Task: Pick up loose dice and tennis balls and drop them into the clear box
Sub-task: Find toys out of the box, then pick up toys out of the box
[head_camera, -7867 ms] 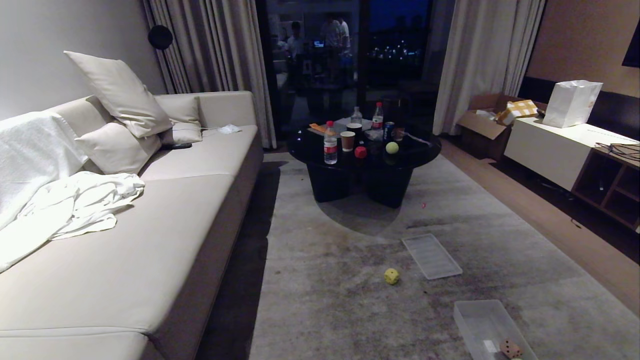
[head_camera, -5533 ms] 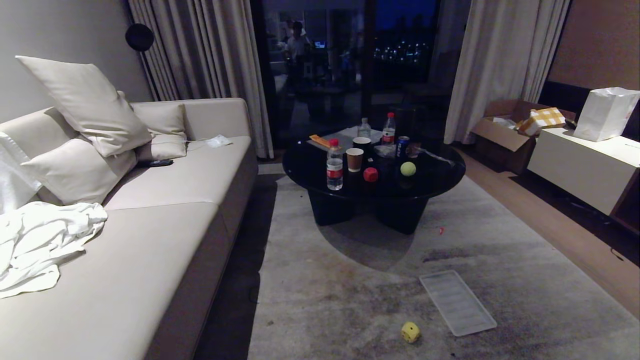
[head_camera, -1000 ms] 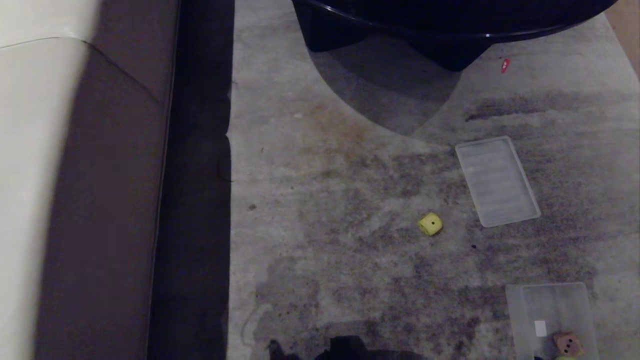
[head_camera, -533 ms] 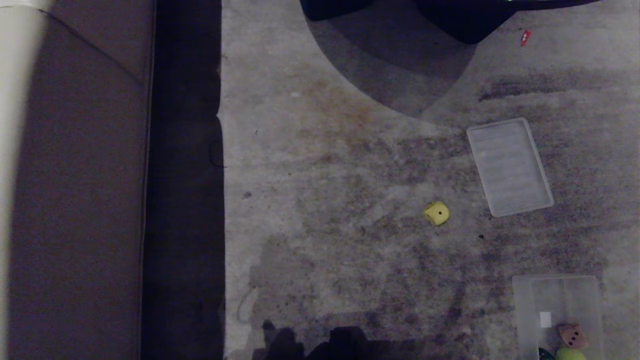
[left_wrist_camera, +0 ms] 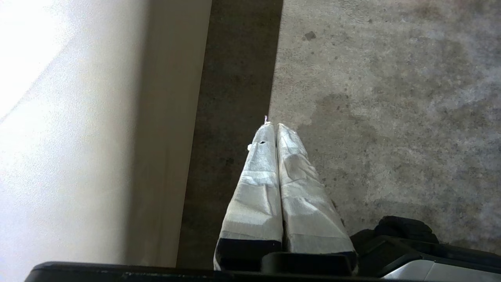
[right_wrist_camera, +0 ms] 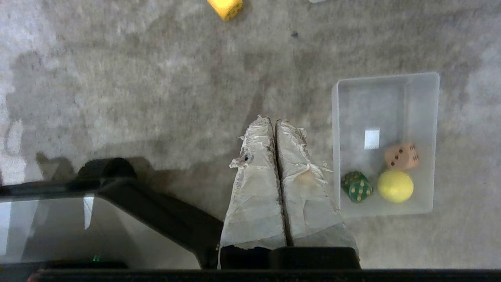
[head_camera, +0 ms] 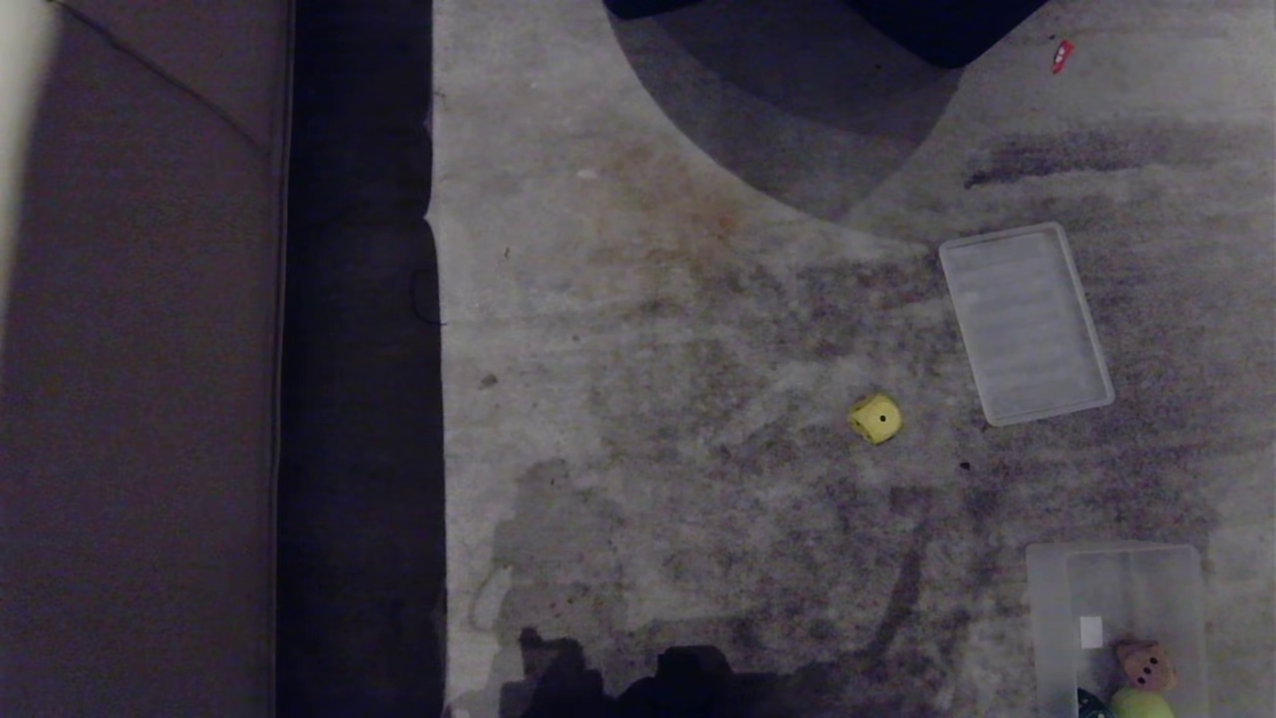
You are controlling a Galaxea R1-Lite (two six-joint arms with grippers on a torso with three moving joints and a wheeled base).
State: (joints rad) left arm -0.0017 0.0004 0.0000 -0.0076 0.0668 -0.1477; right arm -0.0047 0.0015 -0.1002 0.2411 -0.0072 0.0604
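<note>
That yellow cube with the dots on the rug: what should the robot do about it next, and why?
Probably bring the right claw over the yellow die and open it. The die lies loose on the rug, apart from the flat lid and outside the clear box, which already holds a brown die, a green die and a tennis ball. Both claws are shut and empty.

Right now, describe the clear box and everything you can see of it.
The clear box is a rectangular bin of translucent plastic with upright walls and rounded corners, standing open-topped on the grey carpet, lid off. A small white label shows on its floor. At one end lie a brown die, a dark green die and a tennis ball; the other end is bare. In the head view it sits at the lower right, cut by the frame edge. Neither gripper touches it.
</note>
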